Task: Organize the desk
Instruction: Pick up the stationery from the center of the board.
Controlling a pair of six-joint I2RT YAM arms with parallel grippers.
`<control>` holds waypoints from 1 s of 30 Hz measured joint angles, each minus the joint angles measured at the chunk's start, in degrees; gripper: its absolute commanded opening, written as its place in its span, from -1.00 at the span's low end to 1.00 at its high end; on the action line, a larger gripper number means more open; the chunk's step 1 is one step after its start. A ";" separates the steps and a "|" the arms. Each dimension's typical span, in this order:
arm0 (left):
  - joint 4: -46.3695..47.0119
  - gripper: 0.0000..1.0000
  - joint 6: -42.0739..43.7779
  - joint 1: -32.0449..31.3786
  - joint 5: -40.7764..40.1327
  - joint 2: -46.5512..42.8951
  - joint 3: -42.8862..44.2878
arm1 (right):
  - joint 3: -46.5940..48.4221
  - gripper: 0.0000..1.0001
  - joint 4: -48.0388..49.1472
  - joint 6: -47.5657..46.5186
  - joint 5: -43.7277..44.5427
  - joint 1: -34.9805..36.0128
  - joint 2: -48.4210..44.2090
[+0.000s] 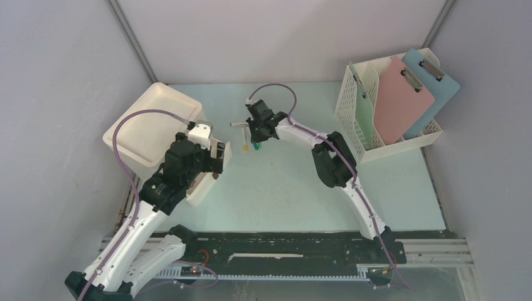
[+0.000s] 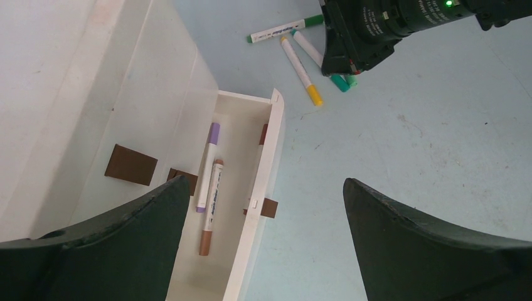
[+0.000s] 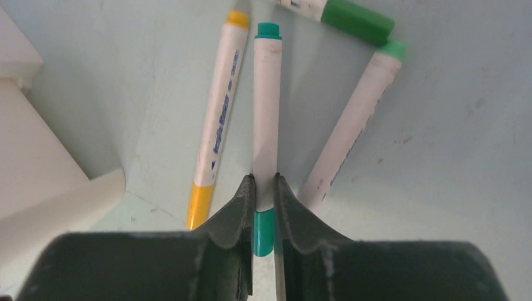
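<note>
Flat, pale mint-green desk (image 1: 282, 188), faintly scuffed, boxed in by grey panels, black rail along its front, white bin (image 1: 135, 135) at its left rear. Right of the bin, right gripper (image 3: 263, 182) pinching a teal marker (image 3: 266, 113) between a yellow-capped marker (image 3: 216, 119) and a green-capped marker (image 3: 351, 132). Left gripper (image 2: 265, 182) spread wide above the bin's open drawer (image 2: 251, 125), purple marker (image 2: 209, 166) and brown marker (image 2: 212, 207) inside.

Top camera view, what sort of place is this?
Probably a staged office desk in a robot test booth: a pale mint-green tabletop walled by grey panels, a white perforated file rack holding a pink clipboard, loose white marker pens.
</note>
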 measured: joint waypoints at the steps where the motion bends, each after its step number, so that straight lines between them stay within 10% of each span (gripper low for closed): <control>1: 0.00 1.00 0.00 0.00 0.02 0.00 0.00 | -1.33 -0.94 0.09 -0.02 -0.48 -0.09 -0.81; 30: 8.09 1.00 -8.26 2.62 17.84 1.07 0.00 | -44.74 -1.00 5.88 -1.99 -40.04 -11.67 -44.33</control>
